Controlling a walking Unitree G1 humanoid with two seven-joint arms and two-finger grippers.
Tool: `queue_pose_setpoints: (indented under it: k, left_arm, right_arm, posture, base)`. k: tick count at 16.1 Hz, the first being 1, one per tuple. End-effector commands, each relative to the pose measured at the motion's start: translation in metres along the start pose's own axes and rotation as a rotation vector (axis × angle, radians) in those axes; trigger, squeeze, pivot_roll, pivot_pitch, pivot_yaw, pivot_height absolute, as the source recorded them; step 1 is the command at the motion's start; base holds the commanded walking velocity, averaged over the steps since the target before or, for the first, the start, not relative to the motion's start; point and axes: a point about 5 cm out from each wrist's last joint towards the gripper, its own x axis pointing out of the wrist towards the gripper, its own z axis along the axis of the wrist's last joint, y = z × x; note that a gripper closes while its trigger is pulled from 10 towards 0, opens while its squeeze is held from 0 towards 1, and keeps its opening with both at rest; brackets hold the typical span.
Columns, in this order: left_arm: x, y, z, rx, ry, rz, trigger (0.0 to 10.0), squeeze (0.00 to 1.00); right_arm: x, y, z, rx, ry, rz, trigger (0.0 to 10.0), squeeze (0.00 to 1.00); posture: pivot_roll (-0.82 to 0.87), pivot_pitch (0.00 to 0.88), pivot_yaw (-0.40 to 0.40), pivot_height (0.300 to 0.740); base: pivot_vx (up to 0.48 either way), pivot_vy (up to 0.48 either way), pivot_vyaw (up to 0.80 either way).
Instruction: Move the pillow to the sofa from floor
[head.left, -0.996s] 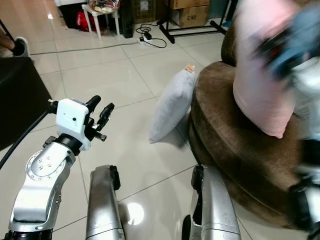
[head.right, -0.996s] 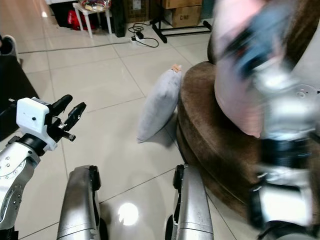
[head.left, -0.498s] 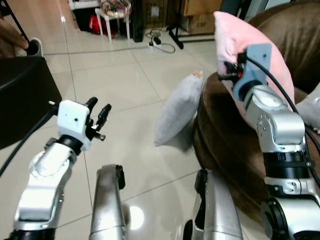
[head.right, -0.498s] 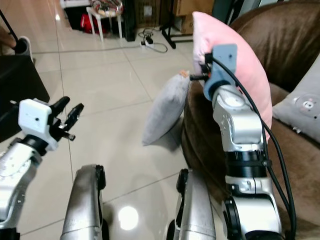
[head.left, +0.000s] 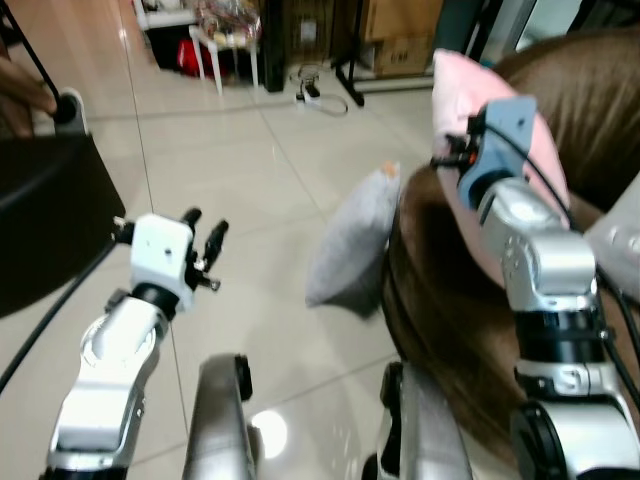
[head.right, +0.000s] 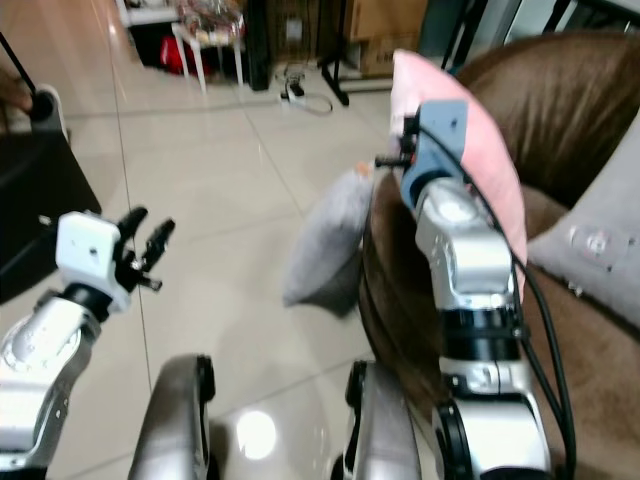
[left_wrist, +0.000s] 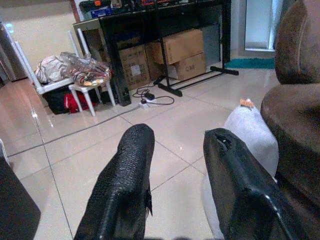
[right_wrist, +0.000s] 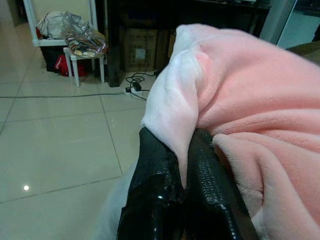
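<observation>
Pillow transfer, floor to sofa: pink pillow (head.right: 470, 150) in right pincer (right_wrist: 175, 175), held over the brown sofa (head.right: 560, 110)

Right pincer closed tight on a folded corner of the pink pillow, fleece bunched between its fingers; pillow hangs upright above the sofa seat, apparently not yet set down. Judged light, soft and limp: it will sag and swing from a corner hold, so a deep pinch on a thick fold suits it. Fleece plush, matte. Grey pillow (head.left: 350, 245) stands on the glossy tiled floor (head.left: 250, 170), leaning on the velvety rounded sofa. Left pincer (left_wrist: 175, 185) spread wide, empty, raised over the floor
</observation>
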Motion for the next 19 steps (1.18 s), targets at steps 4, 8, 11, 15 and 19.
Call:
queue_pose_setpoints:
  k: [4,8,11,15,19]
  left_arm:
    - [0.0,-0.007,0.0,0.005,-0.012,0.004,10.0,0.0]
    - [0.002,-0.005,-0.001,0.005,0.0,0.015,10.0,0.0]
    - [-0.001,-0.003,-0.004,-0.03,0.016,0.041,10.0,0.0]
    - [0.001,-0.007,-0.003,-0.03,0.012,0.039,10.0,0.0]
    - [0.001,-0.008,-0.003,-0.004,0.015,0.027,10.0,0.0]
  right_arm:
    - [-0.002,-0.005,0.0,0.007,0.008,-0.023,10.0,0.0]
    - [-0.001,-0.002,0.0,0.017,0.009,-0.02,10.0,0.0]
    - [-0.011,0.001,-0.011,0.027,0.019,0.001,10.0,0.0]
    - [-0.019,0.006,-0.02,0.008,0.035,0.015,10.0,0.0]
    - [-0.024,0.007,-0.024,0.015,0.032,0.009,10.0,0.0]
  posture:
    - [0.03,0.0,-0.074,0.611]
    - [0.03,0.0,-0.073,0.646]
    - [0.02,0.0,-0.06,0.681]
    - [0.01,0.0,-0.048,0.716]
    - [0.01,0.0,-0.043,0.74]
  base:
    - [0.0,0.0,0.0]
    - [0.0,0.0,0.0]
    - [0.0,0.0,0.0]
    - [0.0,0.0,0.0]
    - [0.0,0.0,0.0]
